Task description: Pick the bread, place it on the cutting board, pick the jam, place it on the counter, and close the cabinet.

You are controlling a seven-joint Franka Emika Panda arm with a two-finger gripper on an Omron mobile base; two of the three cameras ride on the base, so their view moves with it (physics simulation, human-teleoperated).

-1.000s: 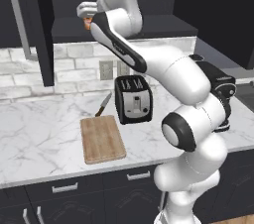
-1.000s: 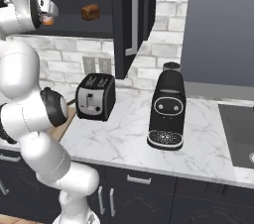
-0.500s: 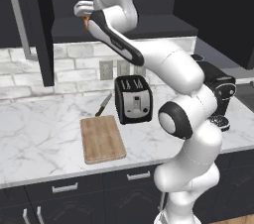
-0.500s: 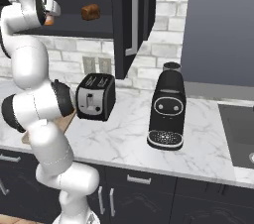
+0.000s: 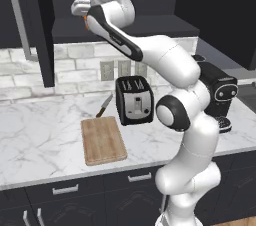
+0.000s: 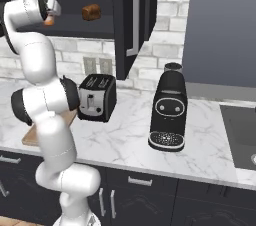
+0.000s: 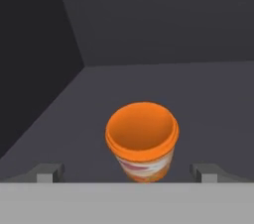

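- Your claw (image 7: 127,177) stood fully spread and gripped nothing.
- One jam (image 7: 142,140) sat on the cabinet (image 7: 198,89) floor, centred between both fingertips (image 7: 49,172).
- One bread (image 6: 91,12) lay beside it on that shelf.
- One cutting board (image 5: 103,140) lay far below.

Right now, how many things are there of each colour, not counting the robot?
Orange: 1, the jam
Brown: 1, the bread
Tan: 1, the cutting board
Black: 2, the toaster, the coffee machine
Grey and brown: 1, the knife
Total: 6
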